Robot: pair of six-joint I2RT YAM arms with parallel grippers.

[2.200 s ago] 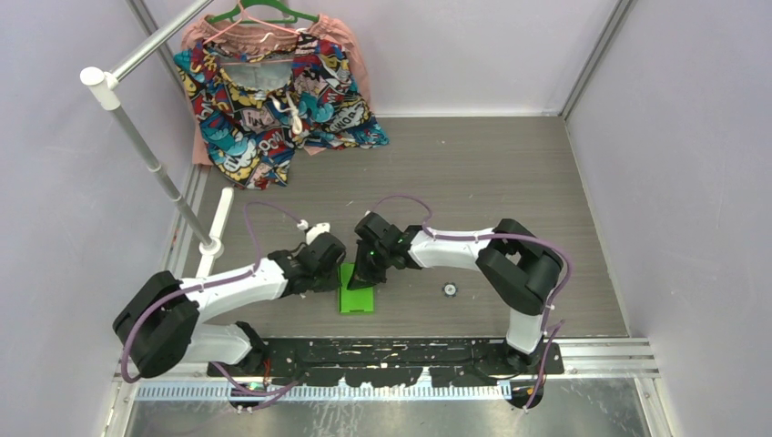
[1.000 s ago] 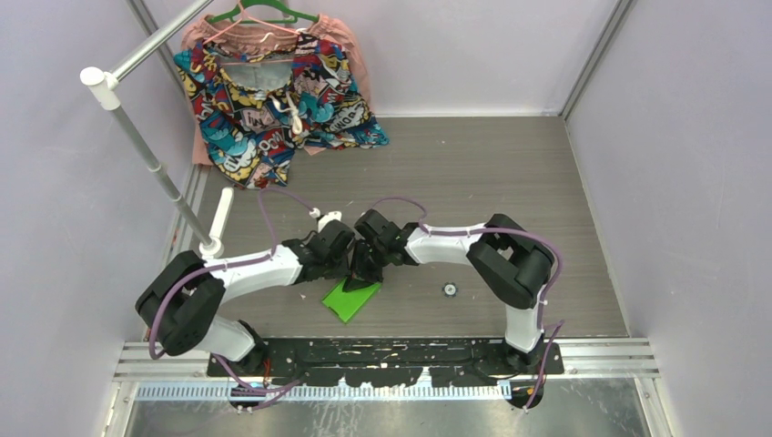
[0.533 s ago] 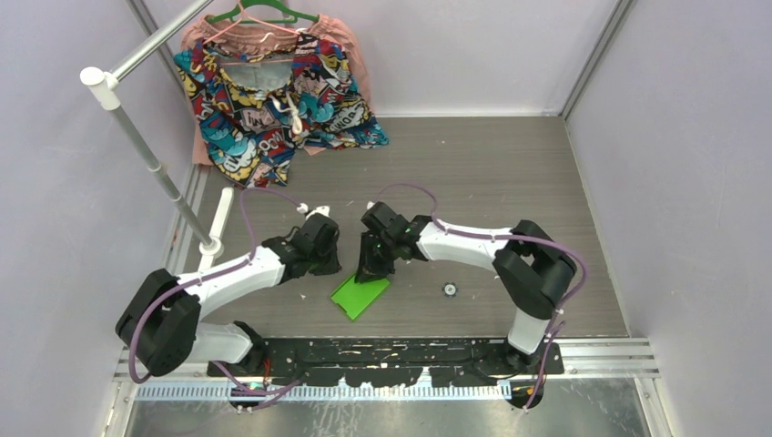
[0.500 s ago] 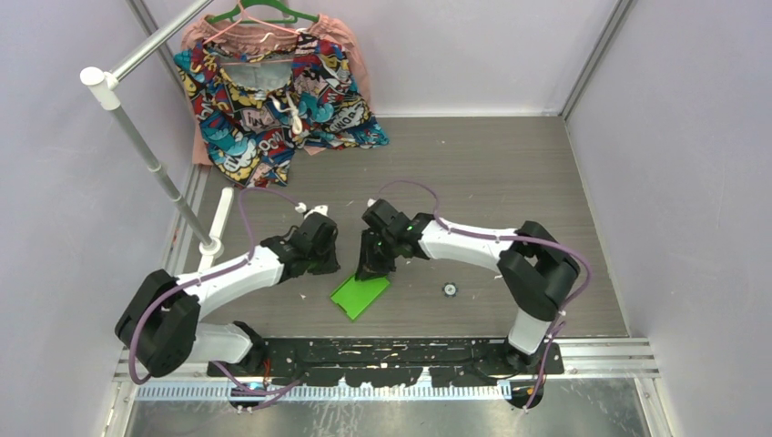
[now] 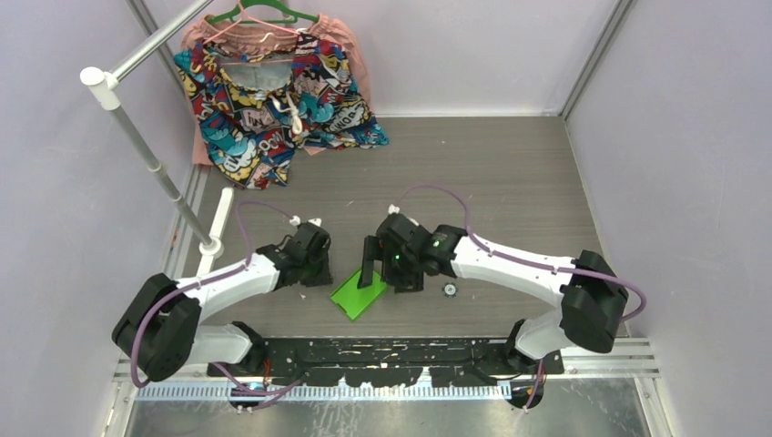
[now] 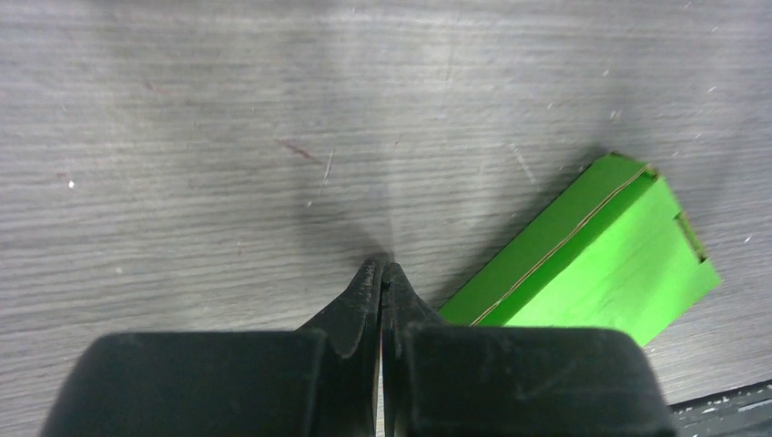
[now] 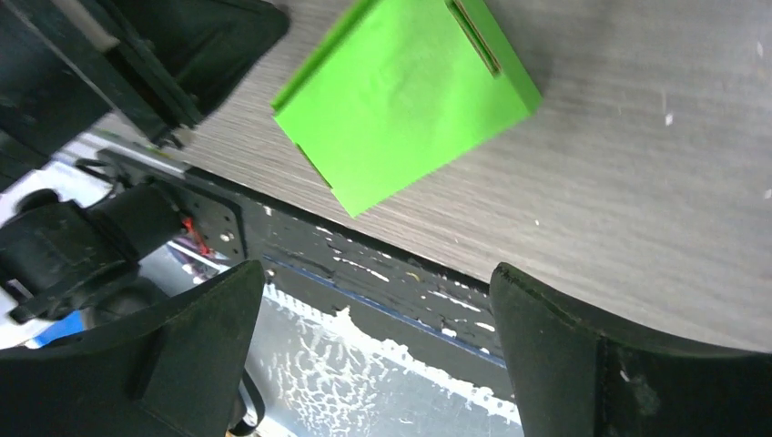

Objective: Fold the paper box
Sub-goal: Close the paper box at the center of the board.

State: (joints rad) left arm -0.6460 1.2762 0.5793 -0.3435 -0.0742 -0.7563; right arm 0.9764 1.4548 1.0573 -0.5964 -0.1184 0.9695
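Note:
The paper box (image 5: 361,293) is a lime-green flat folded piece lying askew on the grey table, with nothing holding it. In the left wrist view the paper box (image 6: 592,264) lies just right of my left gripper (image 6: 382,266), whose jaws are pressed shut and empty, tips at the table. From above, the left gripper (image 5: 322,275) sits to the left of the box. My right gripper (image 5: 386,269) hovers over the box's far right corner. In the right wrist view the right gripper (image 7: 375,273) stands wide open above the paper box (image 7: 410,100), with nothing between its fingers.
A small round dark piece (image 5: 449,289) lies right of the box. A colourful garment (image 5: 273,91) on a hanger lies at the back left, by a white rack pole (image 5: 150,150). The black base plate (image 5: 382,350) runs along the near edge.
The right gripper has opened wide, let go of the box and shifted right. The left gripper has drawn back to the left, still shut. The box stays flat and askew.

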